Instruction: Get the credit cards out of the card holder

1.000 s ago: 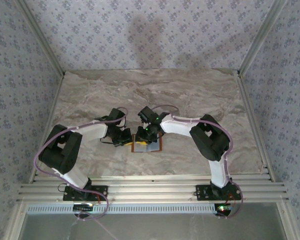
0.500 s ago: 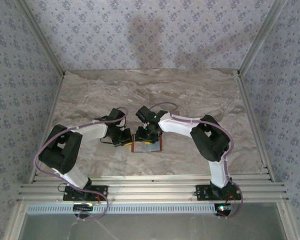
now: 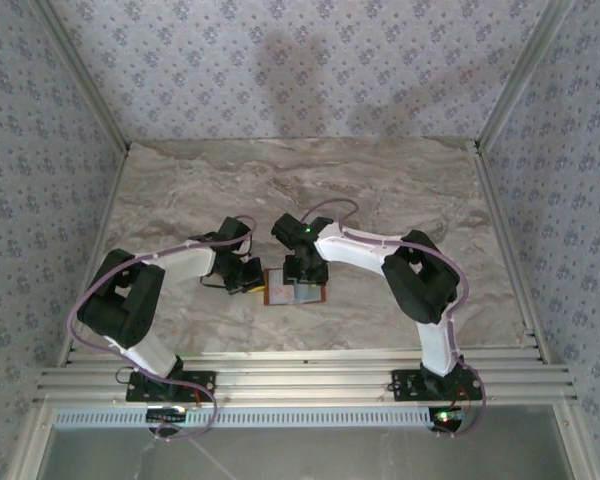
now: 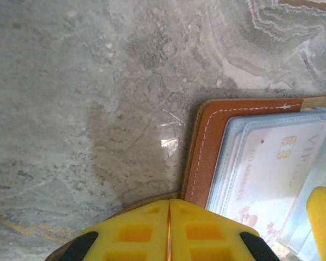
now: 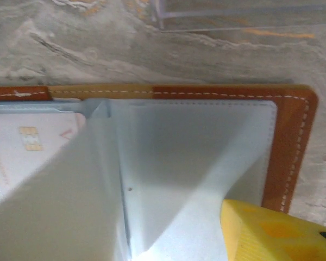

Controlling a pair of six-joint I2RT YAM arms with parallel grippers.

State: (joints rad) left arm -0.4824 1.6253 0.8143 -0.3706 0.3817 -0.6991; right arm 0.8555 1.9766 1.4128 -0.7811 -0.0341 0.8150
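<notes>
The left pincer point(image 3: 250, 277) sat low on the grey marble-patterned desk point(image 3: 400, 190). It was at the left edge of a small tan-brown leather folding card holder point(image 3: 294, 293), which lay opened flat between the two arms, in the near half of the desk. In the left wrist view, the left pincer's point(image 4: 169, 205) two yellow fingers were pressed together with no gap showing. Their tips touched a curved strip of brown leather; whether any leather was caught between them could not be told. Just past the tips, the card holder's point(image 4: 202, 152) stitched orange-brown border framed a clear pocket. Tucked inside that pocket was a whitish rectangular credit card point(image 4: 271, 174) with a gold chip, pinkish print and the letters VIP.

The right pincer point(image 3: 302, 272) pointed down onto the card holder from its far side. One of its yellow fingers point(image 4: 323, 217) showed at the right edge of the left wrist view, over the clear pocket. In the right wrist view, a single yellow finger point(image 5: 271, 234) sat at the lower right, over the grey-blue inner panel point(image 5: 206, 141). A blurred pale sheet point(image 5: 54, 217), close to the camera, covered the lower left. The right pincer was apart, not clamped on anything. The credit card point(image 5: 22, 152) showed at the left in its pocket, and the stitched border point(image 5: 296, 136) ran along the right.
</notes>
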